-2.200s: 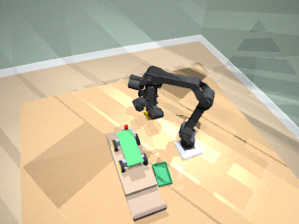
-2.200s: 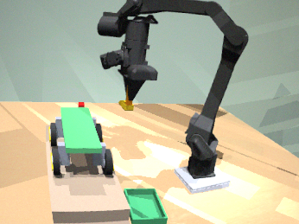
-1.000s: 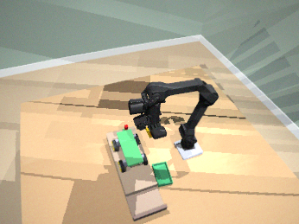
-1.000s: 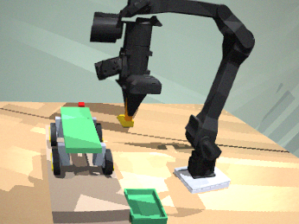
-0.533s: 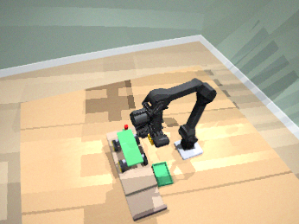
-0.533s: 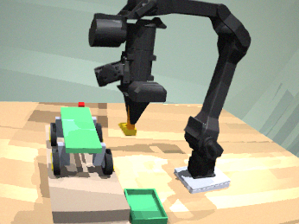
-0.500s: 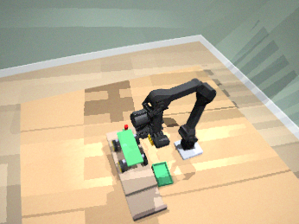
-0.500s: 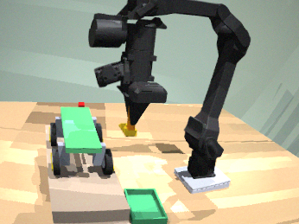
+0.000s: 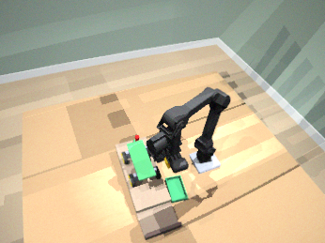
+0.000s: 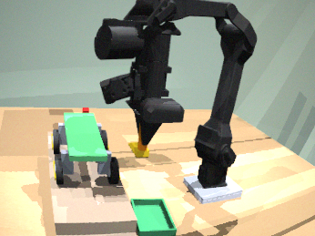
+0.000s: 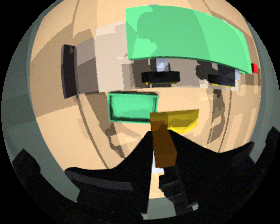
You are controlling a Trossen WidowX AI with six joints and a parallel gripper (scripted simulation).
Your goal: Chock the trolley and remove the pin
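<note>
My gripper (image 10: 144, 139) (image 11: 159, 133) is shut on the orange handle of the yellow chock (image 9: 167, 162) (image 10: 138, 151) (image 11: 184, 120). The chock is beside the ramp, on the arm's side, apart from the trolley; its exact height is unclear. Its black base cannot be made out. The green-topped trolley (image 9: 141, 160) (image 10: 84, 138) (image 11: 185, 32) stands on the ramp (image 9: 150, 201) (image 10: 91, 203) (image 11: 110, 47). The red-headed stop pin (image 9: 137, 137) (image 10: 86, 109) (image 11: 254, 68) stands at the trolley's uphill end; its shaft is mostly hidden. The green tray (image 9: 177, 189) (image 10: 152, 216) (image 11: 133, 107) holds nothing visible.
The tray lies beside the lower part of the ramp, on the arm's side. The arm's pale base plate (image 9: 211, 165) (image 10: 211, 195) is to the right in the top and exterior views. The arm's forearm and wrist hang near the trolley's arm-side wheels.
</note>
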